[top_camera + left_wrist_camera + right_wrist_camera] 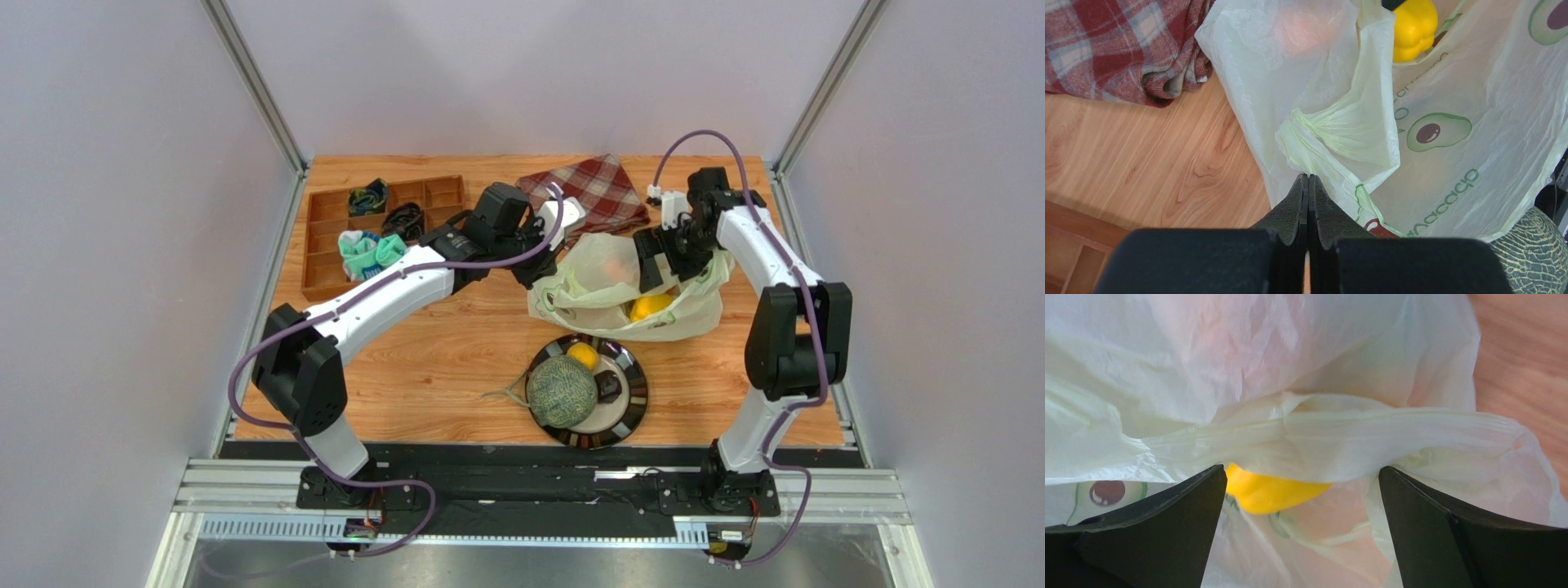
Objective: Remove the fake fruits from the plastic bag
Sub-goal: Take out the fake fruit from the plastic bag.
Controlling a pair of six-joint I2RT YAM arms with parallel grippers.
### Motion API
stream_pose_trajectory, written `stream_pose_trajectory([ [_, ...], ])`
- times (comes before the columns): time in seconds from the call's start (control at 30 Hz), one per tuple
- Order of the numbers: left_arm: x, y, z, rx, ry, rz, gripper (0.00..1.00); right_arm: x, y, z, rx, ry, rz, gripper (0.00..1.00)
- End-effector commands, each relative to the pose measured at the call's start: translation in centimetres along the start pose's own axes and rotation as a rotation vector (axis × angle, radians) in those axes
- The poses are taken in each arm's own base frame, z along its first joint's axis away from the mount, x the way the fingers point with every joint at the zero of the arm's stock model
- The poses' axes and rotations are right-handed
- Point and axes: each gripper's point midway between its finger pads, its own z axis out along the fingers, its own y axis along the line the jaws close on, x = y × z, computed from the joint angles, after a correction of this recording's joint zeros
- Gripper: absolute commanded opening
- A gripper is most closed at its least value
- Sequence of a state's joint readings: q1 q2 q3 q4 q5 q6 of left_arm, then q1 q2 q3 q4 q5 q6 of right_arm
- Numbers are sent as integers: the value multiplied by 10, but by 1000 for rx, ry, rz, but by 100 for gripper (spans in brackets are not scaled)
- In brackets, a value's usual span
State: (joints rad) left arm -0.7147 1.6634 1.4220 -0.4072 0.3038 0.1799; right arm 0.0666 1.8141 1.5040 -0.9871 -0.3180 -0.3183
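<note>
The plastic bag [620,284] lies behind the plate. My left gripper [541,266] is shut on the bag's left edge; in the left wrist view its fingertips [1308,179] pinch the film just below a twisted handle [1333,125]. My right gripper [650,261] is open at the bag's mouth, its jaws wide apart with a handle strap [1389,438] stretched across in front of them. The yellow pepper-like piece [1269,491] lies inside the bag, also seen from the left wrist [1412,27]. An orange shape glows through the film [1303,30]. The melon [561,390] and small yellow citrus [584,355] sit on the plate.
The dark-rimmed plate [633,395] lies in front of the bag. A red plaid cloth [589,190] is bunched behind the bag. A wooden compartment tray [321,233] with small items stands at the back left.
</note>
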Motion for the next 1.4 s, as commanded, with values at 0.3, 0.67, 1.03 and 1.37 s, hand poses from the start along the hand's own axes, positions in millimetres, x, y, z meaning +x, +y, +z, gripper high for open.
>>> stream_pose_trajectory([
  [0.3, -32, -2, 2, 0, -84, -11, 0, 17, 75, -67, -10, -567, -191, 96],
  [0.67, -32, -4, 3, 11, -89, -36, 0, 24, 51, -19, 53, -319, -103, 100],
  [1.03, -33, -5, 11, 25, -91, -61, 0, 25, 20, 16, 167, -220, -55, 100],
  [1.37, -30, -7, 14, 40, -83, -73, 0, -19, -3, 40, 219, -249, -56, 97],
])
